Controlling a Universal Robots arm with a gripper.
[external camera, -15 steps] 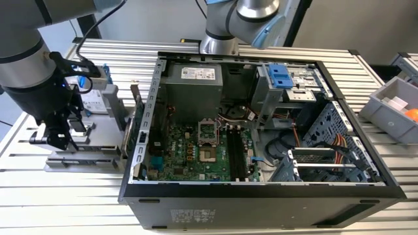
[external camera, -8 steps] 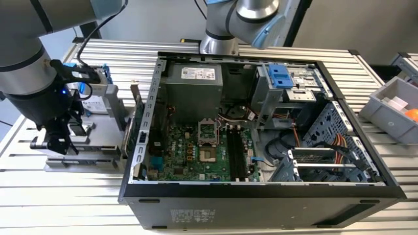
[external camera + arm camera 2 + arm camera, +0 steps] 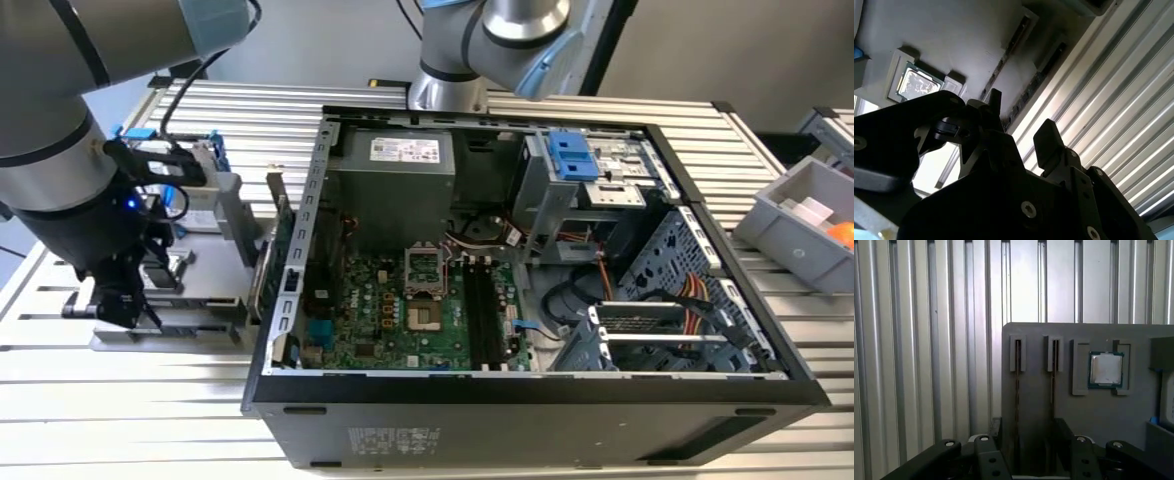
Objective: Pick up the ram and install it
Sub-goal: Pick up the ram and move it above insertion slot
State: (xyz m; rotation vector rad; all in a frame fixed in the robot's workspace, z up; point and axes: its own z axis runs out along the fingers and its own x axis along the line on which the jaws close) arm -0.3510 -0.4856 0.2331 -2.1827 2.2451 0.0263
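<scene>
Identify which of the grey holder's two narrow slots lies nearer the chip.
The slot next to the chip; the other slot sits one place further off.

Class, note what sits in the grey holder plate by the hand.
A square processor chip in a recess and a ram stick edge-on in a narrow slot; the hand covers the slot's lower end.

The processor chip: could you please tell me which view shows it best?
The first wrist view: the processor chip faces the camera squarely in the grey holder. The second wrist view catches the processor chip at a slant, under glare. In the exterior view the arm stands before the holder.
</scene>
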